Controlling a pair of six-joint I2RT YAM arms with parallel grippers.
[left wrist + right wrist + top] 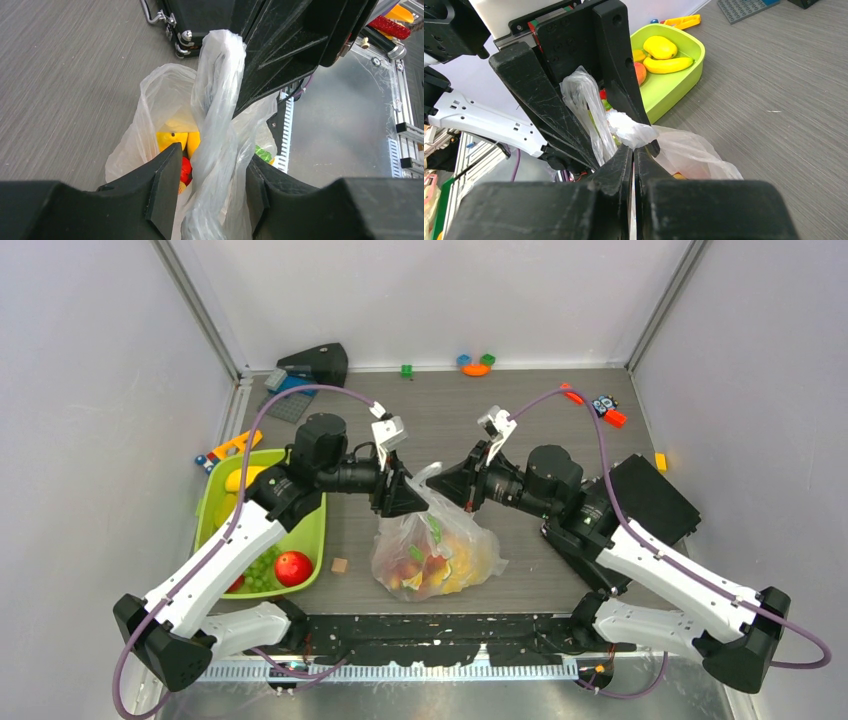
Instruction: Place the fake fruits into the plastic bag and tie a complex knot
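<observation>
The plastic bag (435, 550) stands mid-table with several fake fruits (440, 565) inside. In the left wrist view, yellow fruit (172, 139) and red fruit (186, 170) show through its mouth. My right gripper (634, 150) is shut on one bunched handle (631, 131) and holds it up. My left gripper (212, 157) is open, and the other twisted handle strand (220, 100) runs loosely between its fingers. The two grippers almost meet above the bag (428, 485). I cannot make out a knot. More fruits lie in the tray: a red apple (292, 567), green grapes (262, 570), and a banana (669, 65).
A lime-green tray (310, 530) sits left of the bag, with a small wooden cube (339, 565) between them. A black case (655, 495) lies under the right arm. Toy bricks (477, 365) and a red toy (605, 410) are scattered along the back, with a dark box (315, 362) at the back left.
</observation>
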